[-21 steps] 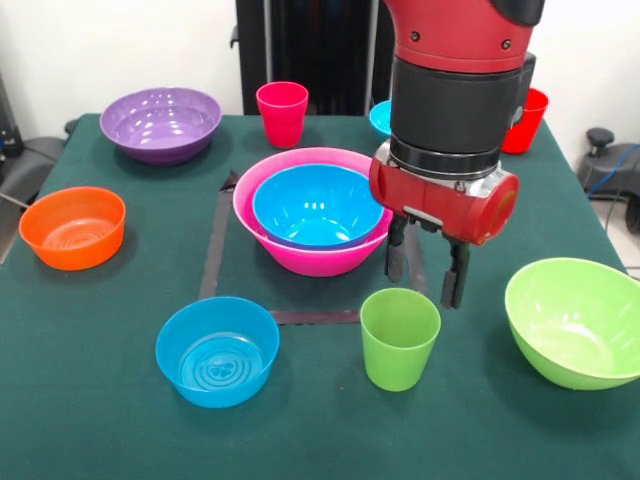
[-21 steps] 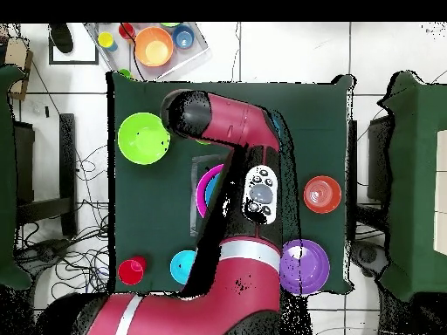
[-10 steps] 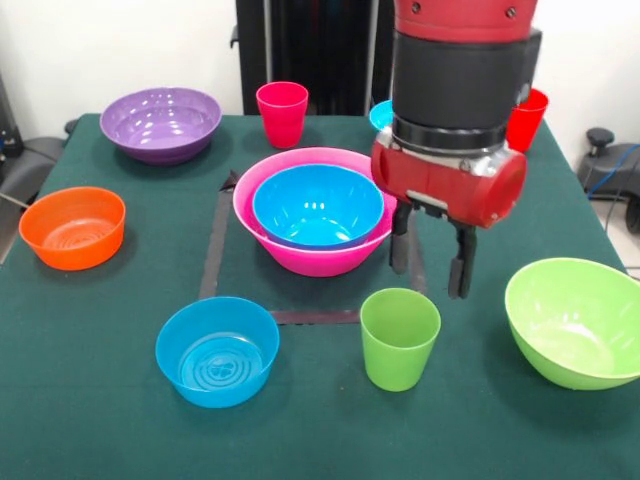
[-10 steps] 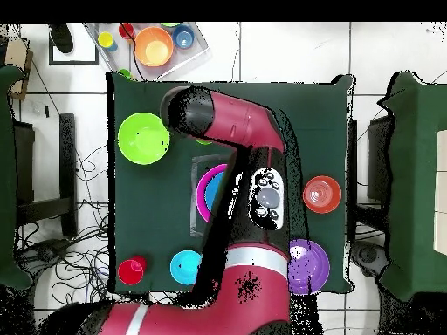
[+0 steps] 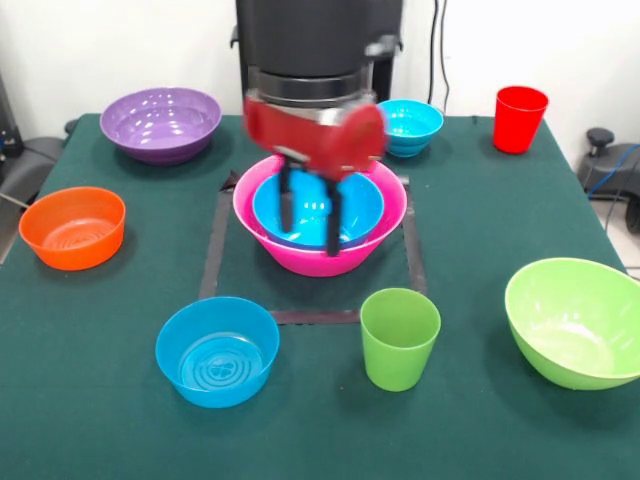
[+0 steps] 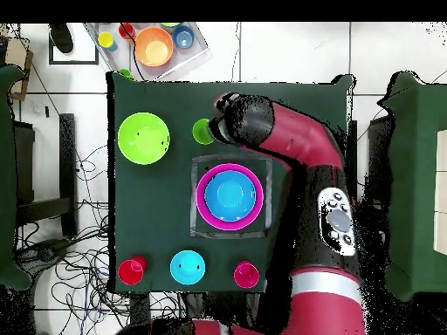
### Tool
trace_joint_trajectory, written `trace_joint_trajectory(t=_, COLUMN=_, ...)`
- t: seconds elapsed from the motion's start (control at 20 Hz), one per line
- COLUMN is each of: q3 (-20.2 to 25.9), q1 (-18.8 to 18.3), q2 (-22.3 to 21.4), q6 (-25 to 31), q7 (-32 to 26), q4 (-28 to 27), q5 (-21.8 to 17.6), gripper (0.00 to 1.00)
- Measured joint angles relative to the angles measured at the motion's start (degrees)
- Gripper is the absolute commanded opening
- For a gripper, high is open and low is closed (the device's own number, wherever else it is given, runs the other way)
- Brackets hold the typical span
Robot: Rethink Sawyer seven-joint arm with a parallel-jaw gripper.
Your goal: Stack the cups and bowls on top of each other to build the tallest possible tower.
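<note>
My gripper [image 5: 308,238] hangs open and empty, blurred, high above the cloth in front of the big pink bowl [image 5: 292,258], which holds a blue bowl [image 5: 362,202]. In the overhead view this pair, the pink bowl [image 6: 202,196] with the blue bowl [image 6: 230,195] inside, sits in the taped square. The light green cup [image 5: 400,338] stands upright in front of the pair. Around the table are a red cup [image 5: 520,118], a small blue bowl [image 5: 411,125], a purple bowl [image 5: 160,122], an orange bowl [image 5: 73,227], another blue bowl [image 5: 217,351] and a lime green bowl [image 5: 575,320]. The pink-red cup [image 6: 246,275] shows only from overhead.
A dark tape square [image 5: 214,255] marks the cloth around the pink bowl. Off the table's far end in the overhead view lies a clear tray [image 6: 194,54] with several small bowls. My arm [image 6: 306,166] covers the table's right side there.
My gripper has swung away from beside the light green cup to high above the cloth in front of the pink and blue bowls, still open and empty. The small blue bowl and red cup are now uncovered.
</note>
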Motion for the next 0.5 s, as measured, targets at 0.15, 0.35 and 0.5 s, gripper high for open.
trace_joint_trajectory(t=0.15, q3=1.36, q1=-2.62, q2=0.01, q6=0.0, q7=-0.53, q4=-0.02, q5=-1.94, gripper=1.0)
trace_joint_trajectory(t=0.35, q3=3.36, q1=-5.35, q2=0.51, q6=-0.49, q7=-1.41, q4=-0.02, q5=-4.74, gripper=1.0)
trace_joint_trajectory(t=0.5, q3=5.2, q1=-6.67, q2=1.34, q6=-1.86, q7=-1.66, q4=-0.04, q5=-7.15, gripper=1.0)
